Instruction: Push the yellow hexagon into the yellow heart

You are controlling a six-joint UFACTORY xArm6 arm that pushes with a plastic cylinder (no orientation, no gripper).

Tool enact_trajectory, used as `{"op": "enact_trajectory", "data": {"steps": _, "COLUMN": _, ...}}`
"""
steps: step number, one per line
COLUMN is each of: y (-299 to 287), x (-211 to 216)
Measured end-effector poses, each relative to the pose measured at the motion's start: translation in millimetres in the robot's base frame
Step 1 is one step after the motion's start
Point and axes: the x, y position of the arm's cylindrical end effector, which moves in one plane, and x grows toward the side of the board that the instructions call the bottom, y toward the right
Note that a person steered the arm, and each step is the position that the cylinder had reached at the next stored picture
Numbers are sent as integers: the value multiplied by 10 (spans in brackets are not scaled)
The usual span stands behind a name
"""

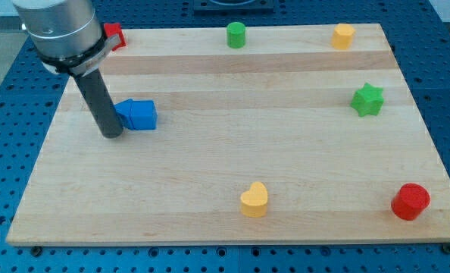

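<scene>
The yellow hexagon [343, 35] stands near the view's top right corner of the wooden board [210, 182]. The yellow heart [254, 200] lies low on the board, a little right of the middle. My tip [112, 133] rests on the board at the view's left, far from both yellow blocks. It touches the left side of a blue block [138, 115].
A red block [115, 35] sits at the top left corner, partly hidden behind the arm. A green cylinder [235, 34] stands at the top middle. A green star [367, 99] lies at the right. A red cylinder [410, 202] stands at the bottom right.
</scene>
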Motion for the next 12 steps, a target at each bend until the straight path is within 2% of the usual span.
{"op": "enact_trajectory", "data": {"steps": 1, "y": 124, "x": 386}}
{"op": "enact_trajectory", "data": {"steps": 2, "y": 661, "x": 385}}
{"op": "enact_trajectory", "data": {"steps": 3, "y": 1280, "x": -191}}
{"op": "enact_trajectory", "data": {"steps": 4, "y": 1598, "x": -812}}
{"op": "enact_trajectory", "data": {"steps": 5, "y": 2019, "x": -1221}}
{"op": "enact_trajectory", "data": {"steps": 8, "y": 3805, "x": -1317}}
{"op": "enact_trajectory", "data": {"steps": 9, "y": 4461, "x": -1545}}
{"op": "enact_trajectory", "data": {"steps": 10, "y": 4879, "x": -1993}}
{"op": "enact_trajectory", "data": {"steps": 11, "y": 4826, "x": -2363}}
{"op": "enact_trajectory", "data": {"steps": 12, "y": 4573, "x": -2490}}
